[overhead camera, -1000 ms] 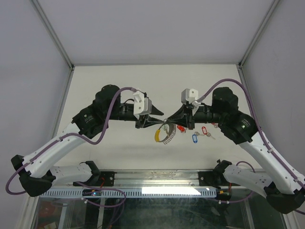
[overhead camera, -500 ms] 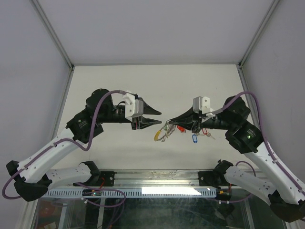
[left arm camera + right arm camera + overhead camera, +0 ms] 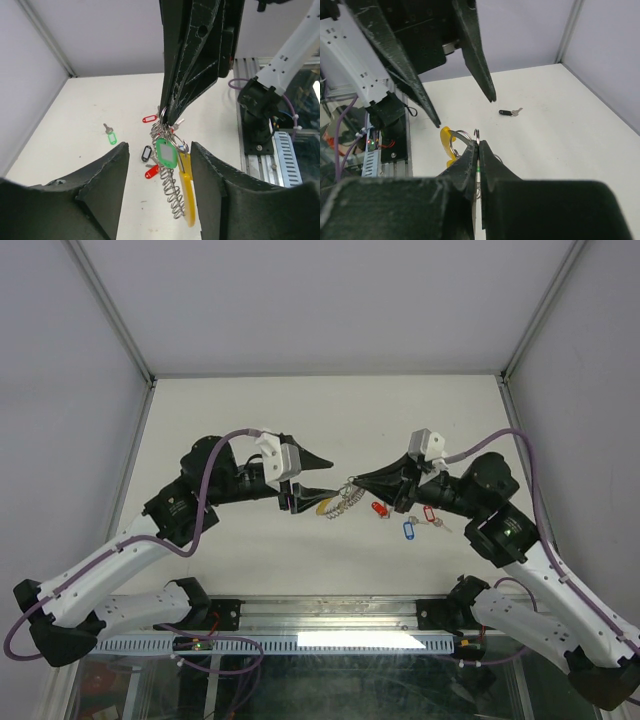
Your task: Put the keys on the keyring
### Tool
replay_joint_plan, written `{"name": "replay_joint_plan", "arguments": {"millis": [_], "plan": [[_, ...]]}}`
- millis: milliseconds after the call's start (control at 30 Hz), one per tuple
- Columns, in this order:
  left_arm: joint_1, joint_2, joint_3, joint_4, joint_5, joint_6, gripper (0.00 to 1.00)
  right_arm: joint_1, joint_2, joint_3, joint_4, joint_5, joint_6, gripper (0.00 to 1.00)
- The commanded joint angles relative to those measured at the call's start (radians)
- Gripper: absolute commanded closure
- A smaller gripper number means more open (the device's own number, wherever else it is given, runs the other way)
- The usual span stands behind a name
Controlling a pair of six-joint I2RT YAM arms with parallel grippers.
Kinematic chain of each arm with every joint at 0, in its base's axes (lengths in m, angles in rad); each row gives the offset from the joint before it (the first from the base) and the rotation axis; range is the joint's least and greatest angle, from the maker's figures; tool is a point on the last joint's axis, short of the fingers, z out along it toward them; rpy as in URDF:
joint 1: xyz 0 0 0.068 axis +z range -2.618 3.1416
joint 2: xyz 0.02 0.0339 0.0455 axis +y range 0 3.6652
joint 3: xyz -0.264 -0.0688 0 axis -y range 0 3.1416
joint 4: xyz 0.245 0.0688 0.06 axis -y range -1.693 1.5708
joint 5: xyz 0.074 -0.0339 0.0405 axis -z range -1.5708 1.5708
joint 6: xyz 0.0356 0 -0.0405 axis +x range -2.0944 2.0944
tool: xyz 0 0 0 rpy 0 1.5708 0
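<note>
My right gripper (image 3: 350,480) (image 3: 478,144) is shut on the keyring's metal loop and holds it above the table. The keyring (image 3: 336,503) (image 3: 172,192) hangs from it: a silver coil, a yellow segment (image 3: 186,195) (image 3: 447,138) and a green-tagged key (image 3: 166,151) on it. My left gripper (image 3: 328,480) (image 3: 160,200) is open, with one finger on each side of the hanging ring and not touching it. Loose keys lie on the table: green (image 3: 111,136), red (image 3: 149,119) (image 3: 380,509), black (image 3: 146,152) (image 3: 509,112), another red (image 3: 151,171) (image 3: 430,513) and blue (image 3: 408,530).
The white table (image 3: 250,420) has grey walls at the back and sides. A metal rail (image 3: 330,615) with the arm bases runs along the near edge. The loose keys lie under and right of the grippers.
The right gripper has barely moved, with the keyring hanging from it. The left gripper has opened wider, so its open fingers now straddle the ring.
</note>
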Motion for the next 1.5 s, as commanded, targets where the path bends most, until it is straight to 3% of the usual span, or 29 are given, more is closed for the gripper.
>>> {"name": "replay_joint_plan", "arguments": {"millis": [0,267,333,533,633,767,933,1100,1267,1467], "plan": [[0.002,-0.049,-0.04,0.116,-0.148,-0.052,0.47,0.002,-0.027,-0.042,0.156,0.153,0.113,1.0],[0.013,-0.017,-0.056,0.102,-0.425,-0.115,0.33,0.002,0.022,-0.034,0.028,0.232,0.137,1.0],[0.054,0.005,-0.058,0.099,-0.436,-0.157,0.31,0.005,0.048,-0.026,-0.021,0.24,0.137,1.0],[0.189,0.038,-0.091,0.11,-0.31,-0.244,0.24,0.03,0.126,0.005,-0.142,0.276,0.142,1.0],[0.192,0.035,-0.136,0.121,-0.162,-0.217,0.12,0.032,0.128,0.001,-0.123,0.303,0.168,1.0],[0.193,0.03,-0.224,0.145,0.012,-0.179,0.1,0.032,0.127,0.019,-0.099,0.295,0.193,1.0],[0.191,-0.016,-0.344,0.25,0.127,-0.155,0.13,0.032,0.124,0.059,-0.105,0.288,0.22,1.0],[0.189,-0.013,-0.362,0.287,0.182,-0.128,0.17,0.032,0.116,0.077,-0.086,0.257,0.254,1.0],[0.187,0.016,-0.357,0.294,0.188,-0.102,0.35,0.032,0.105,0.084,-0.056,0.233,0.285,1.0],[0.187,0.025,-0.352,0.328,0.172,-0.098,0.49,0.032,0.102,0.093,-0.036,0.197,0.309,1.0]]}}
